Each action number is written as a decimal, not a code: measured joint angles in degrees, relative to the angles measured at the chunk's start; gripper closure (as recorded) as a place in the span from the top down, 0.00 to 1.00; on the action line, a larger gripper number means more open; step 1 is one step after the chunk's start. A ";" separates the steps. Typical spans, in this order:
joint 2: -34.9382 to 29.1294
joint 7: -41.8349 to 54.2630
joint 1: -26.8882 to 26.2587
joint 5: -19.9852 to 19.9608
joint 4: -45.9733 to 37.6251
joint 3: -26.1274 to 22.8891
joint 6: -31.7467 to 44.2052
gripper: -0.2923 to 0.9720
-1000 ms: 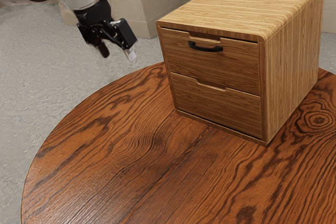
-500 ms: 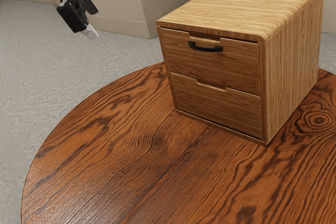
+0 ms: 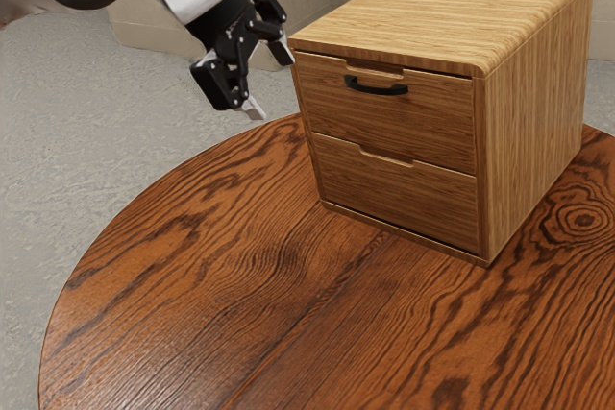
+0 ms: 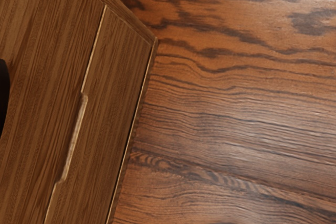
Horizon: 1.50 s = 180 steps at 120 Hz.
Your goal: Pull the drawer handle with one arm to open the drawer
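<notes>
Open gripper near the cabinet corner, handle not yet gripped.
Exterior view: black two-finger gripper (image 3: 269,82), fingers spread and holding nothing, hangs just off the front corner of the striped bamboo two-drawer cabinet (image 3: 461,16). The black curved bar handle (image 3: 376,87) on the top drawer (image 3: 404,132) lies beyond the fingertips, long axis horizontal. Both drawers look shut, contents hidden. Wrist view: lower drawer front (image 4: 118,129) and round reddish wooden table (image 4: 236,103) lie under the hand.

The cabinet (image 3: 452,7) is lit brightest on top; the table (image 3: 192,333) before it is darkened by a soft shadow.
</notes>
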 joint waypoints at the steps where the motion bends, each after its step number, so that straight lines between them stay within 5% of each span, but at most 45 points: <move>1: 0.16 0.21 -0.06 -0.01 -0.10 -0.02 0.27 0.77; 114: 7.84 -0.18 -4.47 4.98 -0.21 -0.12 12.12 0.52; 180: 10.41 -1.33 -5.71 8.85 0.92 -0.12 17.96 0.47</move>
